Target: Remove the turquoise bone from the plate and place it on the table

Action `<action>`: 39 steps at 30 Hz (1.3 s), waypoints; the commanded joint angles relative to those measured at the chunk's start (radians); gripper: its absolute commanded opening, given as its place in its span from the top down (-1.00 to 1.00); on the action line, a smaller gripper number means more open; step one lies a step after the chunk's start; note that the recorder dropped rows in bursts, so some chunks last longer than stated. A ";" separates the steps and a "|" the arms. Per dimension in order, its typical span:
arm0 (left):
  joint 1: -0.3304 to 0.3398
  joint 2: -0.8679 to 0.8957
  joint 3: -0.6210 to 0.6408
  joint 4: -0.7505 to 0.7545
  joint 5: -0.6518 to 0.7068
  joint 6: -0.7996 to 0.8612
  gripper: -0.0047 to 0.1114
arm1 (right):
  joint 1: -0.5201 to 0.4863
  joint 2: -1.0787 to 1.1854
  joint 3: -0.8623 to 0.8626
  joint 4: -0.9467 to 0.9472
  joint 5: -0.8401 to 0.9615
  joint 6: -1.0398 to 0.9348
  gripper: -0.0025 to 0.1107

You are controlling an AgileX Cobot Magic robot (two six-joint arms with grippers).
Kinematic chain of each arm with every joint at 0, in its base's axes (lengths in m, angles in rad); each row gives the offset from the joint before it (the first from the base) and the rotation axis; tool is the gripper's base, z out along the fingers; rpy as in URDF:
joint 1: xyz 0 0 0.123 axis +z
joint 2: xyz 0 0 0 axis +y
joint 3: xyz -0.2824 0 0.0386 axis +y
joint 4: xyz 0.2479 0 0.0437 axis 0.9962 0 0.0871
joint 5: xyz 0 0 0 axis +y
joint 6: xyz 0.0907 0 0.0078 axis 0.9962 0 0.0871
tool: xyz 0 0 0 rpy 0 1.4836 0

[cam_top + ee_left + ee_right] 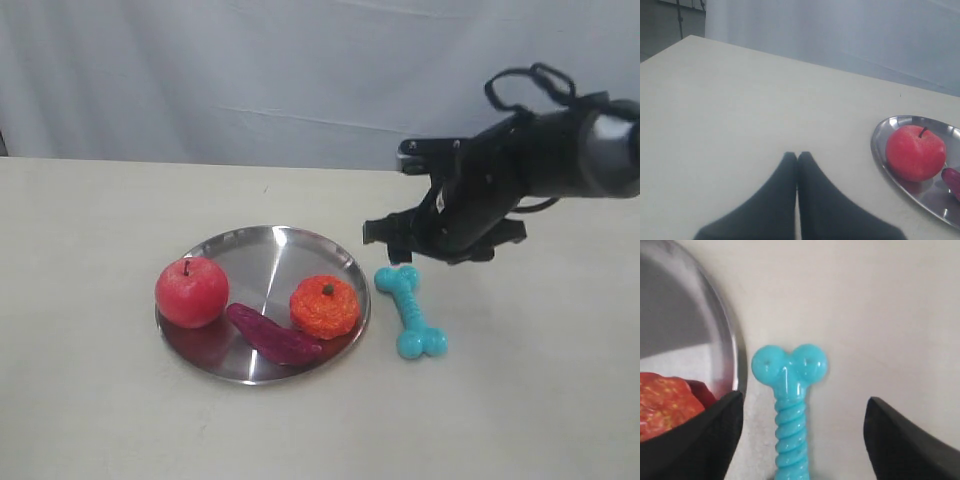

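Turquoise rubber, glossy and ribbed: the bone lies flat on the bench, just beside the rim of the plate, with a sliver of bare bench between its nearer knob and the metal. It is off the plate, so the placing looks done.

The right pincer hangs over it, released, its two fingers spread wide to either side of the shaft and touching nothing. The left pincer is clenched on nothing, fingertips pressed together, above bare bench well away from the bone. On the plate sit an apple, an orange and a purple piece.

By its look the bone should be light and a little springy, unlikely to break or dent. The shine suggests a slick skin, but the spiral ribs on the shaft ought to give the fingers purchase. If it must be taken up again, the middle of the shaft is the place, fingers closing across its width. The knobs at each end would check any sliding lengthwise. They are rounded, and a grip on them would likely squirt off.
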 commanded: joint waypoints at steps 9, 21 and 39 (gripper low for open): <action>-0.005 -0.001 0.003 0.000 -0.005 -0.002 0.92 | -0.007 -0.374 -0.073 -0.001 0.299 -0.128 -0.20; -0.005 -0.001 0.003 0.000 -0.005 -0.002 0.92 | -0.007 -0.765 -0.036 0.045 0.702 -0.228 0.39; -0.005 -0.001 0.003 0.000 -0.005 -0.002 0.92 | -0.007 -1.596 0.343 0.218 0.702 -0.253 0.96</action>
